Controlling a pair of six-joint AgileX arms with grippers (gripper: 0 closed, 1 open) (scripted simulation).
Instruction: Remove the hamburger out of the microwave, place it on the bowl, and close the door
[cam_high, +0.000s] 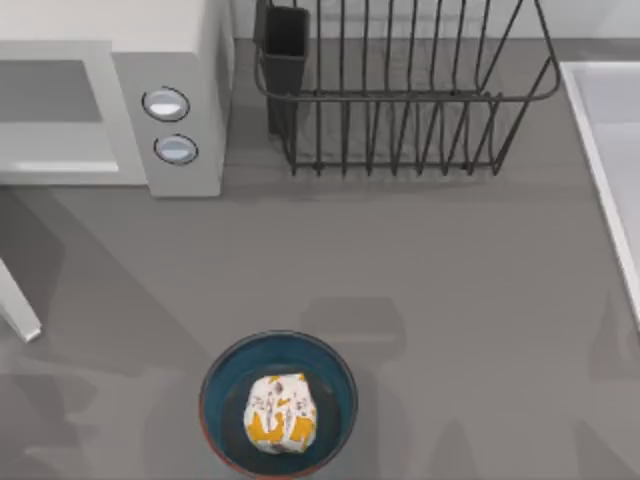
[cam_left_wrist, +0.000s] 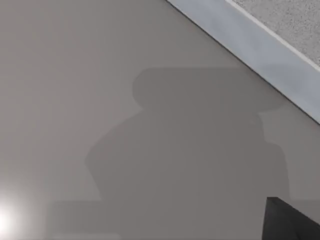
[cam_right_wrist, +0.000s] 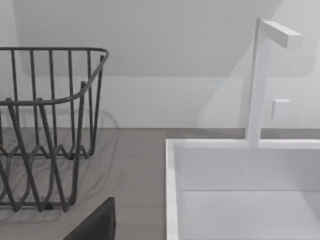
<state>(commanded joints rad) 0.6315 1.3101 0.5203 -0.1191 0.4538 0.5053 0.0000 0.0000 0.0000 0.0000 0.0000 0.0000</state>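
Hamburger (cam_high: 281, 412): sits in bowl (cam_high: 215, 385), near table (cam_high: 450, 280) front.
Microwave (cam_high: 185, 90): back left.
Rack (cam_high: 400, 100): back middle.
Claws: cannot tell.

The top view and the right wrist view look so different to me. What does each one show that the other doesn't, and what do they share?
The top view alone shows the microwave with its two round buttons, its door swung open at the table's left, and the hamburger sitting in the bowl at the near edge.

The right wrist view alone shows a white faucet rising behind the sink, and the wall behind it.

Both show the dark wire dish rack, the white sink at the table's right, and the grey table.
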